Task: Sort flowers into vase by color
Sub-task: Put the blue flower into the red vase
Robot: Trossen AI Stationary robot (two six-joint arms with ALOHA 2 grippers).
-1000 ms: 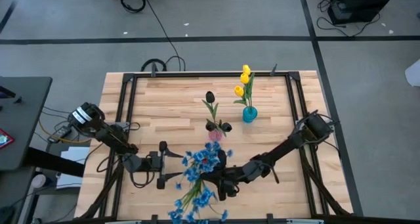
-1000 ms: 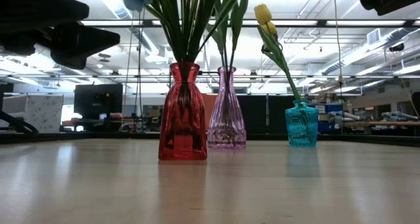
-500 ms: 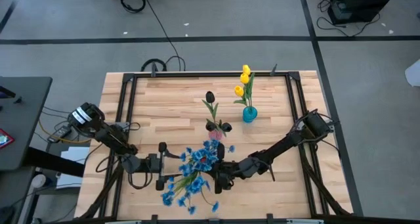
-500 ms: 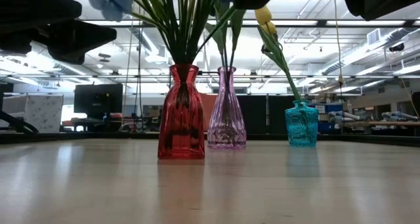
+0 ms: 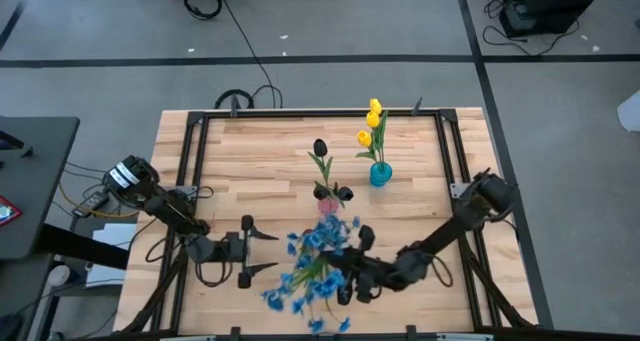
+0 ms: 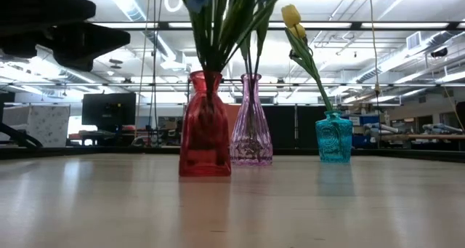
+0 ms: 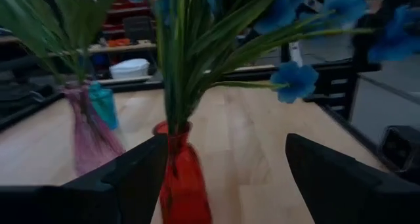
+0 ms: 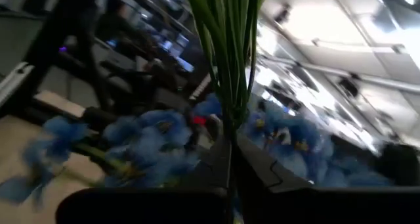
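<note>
A bunch of blue flowers (image 5: pixel 315 266) stands with its green stems (image 6: pixel 211 37) down in the neck of a red vase (image 6: pixel 205 128); in the high view the blossoms hide the vase. My right gripper (image 5: pixel 352 273) is shut on those stems above the vase. My left gripper (image 5: pixel 268 253) is open and level, its fingers just short of the red vase (image 7: pixel 184 181), which sits close to one of them. Dark tulips (image 5: pixel 320 149) stand in a pink vase (image 6: pixel 251 121). Yellow tulips (image 5: pixel 372 121) stand in a teal vase (image 6: pixel 334 137). My right gripper pinches the gathered green stems (image 8: pixel 230 112) of the blue bunch between its two fingers (image 8: pixel 207 168), below the blossoms and above the vase. It comes from the table's right side. The bunch stands nearly upright, its lower stem ends inside the red vase's neck (image 6: pixel 205 75).
The pink vase (image 5: pixel 328 203) and teal vase (image 5: pixel 380 174) stand just beyond the red one, toward the far edge. A black frame rail (image 5: pixel 195 171) runs along the table's left and right sides. Bare wood (image 5: pixel 250 161) lies far left of the vases.
My right gripper has moved toward the table's right with the blue bunch. The blossoms, which hung out toward the near edge, still hang that way. The stems, splayed and leaning before, are gathered and stand more upright in the red vase.
</note>
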